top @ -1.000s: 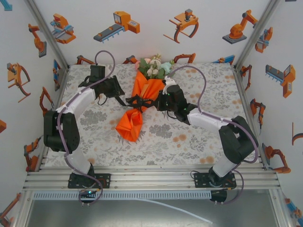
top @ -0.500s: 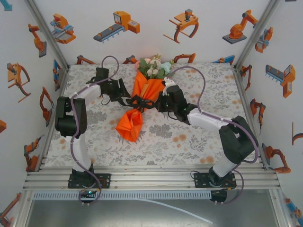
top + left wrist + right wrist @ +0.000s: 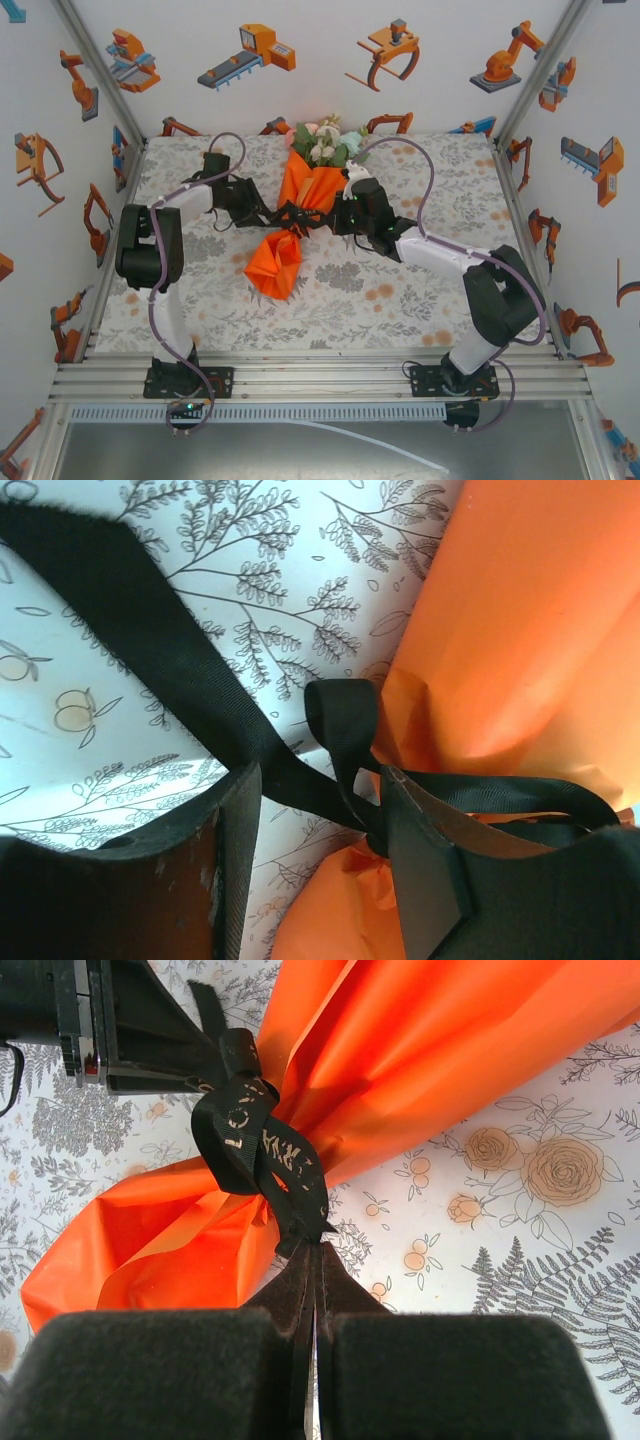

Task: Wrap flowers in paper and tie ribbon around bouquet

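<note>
Grey floral table cover [image 3: 400, 300] carries the bouquet [image 3: 300, 215] far-centre, with the ribbon [image 3: 262, 1150] looped around its waist. The right gripper [image 3: 315, 1260] pinches one ribbon tail. The left gripper [image 3: 318, 805] straddles the other, jaws apart. Closing may catch the paper [image 3: 420, 1050], and uneven pulling may drag the cone.

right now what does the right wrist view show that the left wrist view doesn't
Right wrist view: the right gripper shut on one end of the ribbon, pale lettering on the ribbon, and the ribbon wound round the pinched neck of the paper. Left wrist view: the left gripper open, a ribbon strand running through the gap between its fingers, and a small ribbon loop just beyond. Both: orange paper, black ribbon, floral table cover.
</note>
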You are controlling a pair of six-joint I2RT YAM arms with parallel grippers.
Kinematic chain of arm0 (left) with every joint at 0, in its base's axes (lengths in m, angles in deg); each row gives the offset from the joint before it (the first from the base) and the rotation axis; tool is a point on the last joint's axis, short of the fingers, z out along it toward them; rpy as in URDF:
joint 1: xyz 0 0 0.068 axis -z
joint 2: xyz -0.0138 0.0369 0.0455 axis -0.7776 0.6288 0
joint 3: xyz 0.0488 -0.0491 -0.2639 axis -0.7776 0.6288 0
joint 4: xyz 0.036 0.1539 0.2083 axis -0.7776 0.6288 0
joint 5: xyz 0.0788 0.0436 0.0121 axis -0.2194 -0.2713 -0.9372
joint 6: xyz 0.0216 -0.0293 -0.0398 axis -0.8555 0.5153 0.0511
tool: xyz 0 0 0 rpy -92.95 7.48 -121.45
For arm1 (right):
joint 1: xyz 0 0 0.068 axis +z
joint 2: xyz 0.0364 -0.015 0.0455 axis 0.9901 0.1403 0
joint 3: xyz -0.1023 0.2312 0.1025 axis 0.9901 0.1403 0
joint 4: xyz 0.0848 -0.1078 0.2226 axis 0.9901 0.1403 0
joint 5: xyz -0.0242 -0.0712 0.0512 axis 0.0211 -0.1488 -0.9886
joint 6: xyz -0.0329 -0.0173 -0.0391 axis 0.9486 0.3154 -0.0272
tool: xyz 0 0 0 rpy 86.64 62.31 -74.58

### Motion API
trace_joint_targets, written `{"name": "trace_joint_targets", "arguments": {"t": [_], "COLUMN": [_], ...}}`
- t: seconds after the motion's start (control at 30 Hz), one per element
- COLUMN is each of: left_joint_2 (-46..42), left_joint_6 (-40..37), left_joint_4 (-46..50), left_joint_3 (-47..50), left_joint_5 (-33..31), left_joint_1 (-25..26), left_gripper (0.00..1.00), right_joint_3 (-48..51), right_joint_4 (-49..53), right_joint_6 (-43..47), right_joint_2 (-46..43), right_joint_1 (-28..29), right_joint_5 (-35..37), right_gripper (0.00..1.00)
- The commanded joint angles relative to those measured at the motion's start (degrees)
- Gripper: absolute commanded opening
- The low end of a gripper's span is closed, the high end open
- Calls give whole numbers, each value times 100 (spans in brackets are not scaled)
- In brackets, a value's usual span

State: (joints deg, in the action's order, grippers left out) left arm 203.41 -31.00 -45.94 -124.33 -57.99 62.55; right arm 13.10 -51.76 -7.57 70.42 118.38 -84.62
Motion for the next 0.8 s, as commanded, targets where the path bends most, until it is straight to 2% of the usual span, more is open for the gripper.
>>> {"name": "trace_joint_targets", "arguments": {"t": [0.0, 0.2, 0.3, 0.53, 0.77], "left_joint_2": [-81, 35, 4, -705, -1331], "left_joint_6": [17, 334, 282, -169, -294], "left_joint_4": [46, -185, -110, 274, 470], "left_joint_3": [-65, -128, -206, -388, 12], "left_joint_5": [275, 627, 637, 140, -931], "left_joint_1": [-44, -117, -205, -604, -626], "left_gripper": [44, 21, 0, 0, 0], "right_joint_3": [-177, -140, -64, 141, 381], "right_joint_4": [25, 8, 27, 412, 671], "right_joint_6": [93, 89, 101, 207, 115], "right_joint_2": [9, -24, -101, -330, -384], "right_joint_1": [-24, -24, -24, -32, -50], "right_joint_5": [-13, 13, 111, 844, 1248], "right_gripper": [0, 0, 0, 0, 0]}}
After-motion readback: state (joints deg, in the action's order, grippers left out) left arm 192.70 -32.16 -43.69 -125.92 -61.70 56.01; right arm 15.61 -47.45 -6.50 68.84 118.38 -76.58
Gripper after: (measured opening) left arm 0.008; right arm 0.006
